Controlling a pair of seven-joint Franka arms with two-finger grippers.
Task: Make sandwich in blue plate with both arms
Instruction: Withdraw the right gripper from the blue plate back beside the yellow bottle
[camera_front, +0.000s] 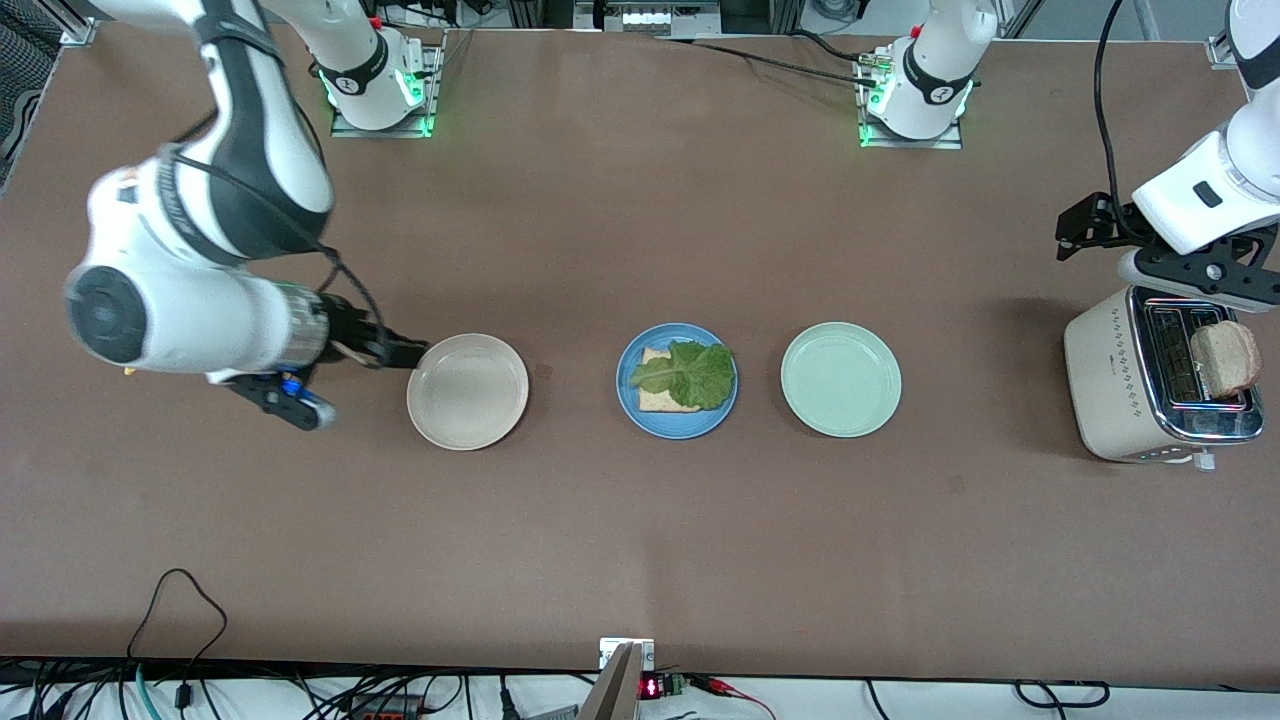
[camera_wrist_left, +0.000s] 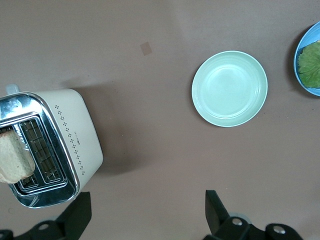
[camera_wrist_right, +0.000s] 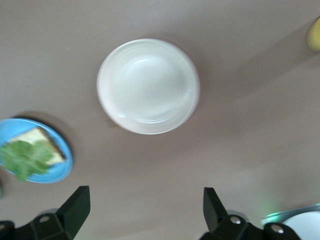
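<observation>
While both hands hover open, the blue plate (camera_front: 677, 381) lies between them.

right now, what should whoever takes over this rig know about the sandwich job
Left gripper: open, holding nothing, up over the toaster at the left arm's end of the table.
Right gripper: open, holding nothing, near the beige plate.
Blue plate, between the beige plate and the pale green plate, holds one bread slice with a lettuce leaf on top.
Second slice stands in a toaster slot.
Done: bottom bread and lettuce placed.
Left: lift the second slice out of the toaster and set it on the lettuce.
</observation>
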